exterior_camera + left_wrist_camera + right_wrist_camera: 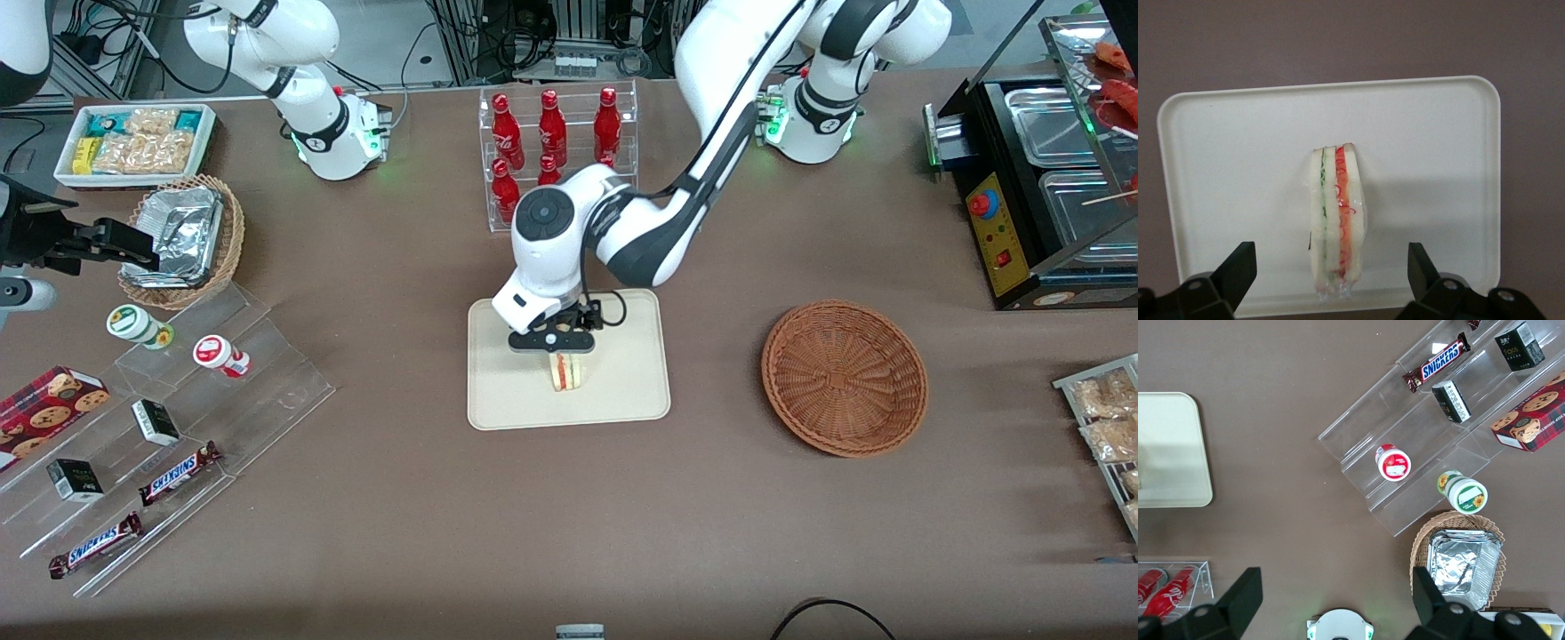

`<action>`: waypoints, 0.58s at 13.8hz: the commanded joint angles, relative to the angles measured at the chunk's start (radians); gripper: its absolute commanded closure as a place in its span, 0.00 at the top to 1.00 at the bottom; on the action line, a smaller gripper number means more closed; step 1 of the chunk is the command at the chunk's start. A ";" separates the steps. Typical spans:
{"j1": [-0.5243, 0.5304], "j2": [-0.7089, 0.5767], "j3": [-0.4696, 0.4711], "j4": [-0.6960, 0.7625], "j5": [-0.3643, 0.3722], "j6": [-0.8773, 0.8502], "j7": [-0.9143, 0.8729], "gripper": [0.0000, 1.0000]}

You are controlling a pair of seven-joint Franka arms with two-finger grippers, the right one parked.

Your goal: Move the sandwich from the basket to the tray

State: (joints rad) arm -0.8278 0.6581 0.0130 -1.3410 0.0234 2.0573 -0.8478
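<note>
Right now you have the brown table [622,533] crowded at both ends: a clear stepped display [178,427] with Snickers bars [180,472] and small cups toward the parked arm's end, and a black warmer with steel pans [1049,169] toward the working arm's end. A clear rack of red bottles [556,133] stands farther from the front camera than the tray, close to the arm's elbow. Your tray [622,391] sits mid-table, with the basket [845,378] well apart from it toward the working arm's end, nothing showing inside it. The sandwich [1337,223] stands on edge on the tray, near the middle, its bread and red and green layers facing up at the wrist camera and its long axis running across the tray's short width. Your gripper [553,342] hangs well above it, jaws spread wide, each finger [1238,267] clear of the wrap and holding nothing.
</note>
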 commanded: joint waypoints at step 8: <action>0.269 -0.348 0.010 -0.093 -0.034 -0.333 0.154 1.00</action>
State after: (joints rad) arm -0.6115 0.3877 0.0316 -1.3531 0.0084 1.7353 -0.7440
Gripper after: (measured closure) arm 0.000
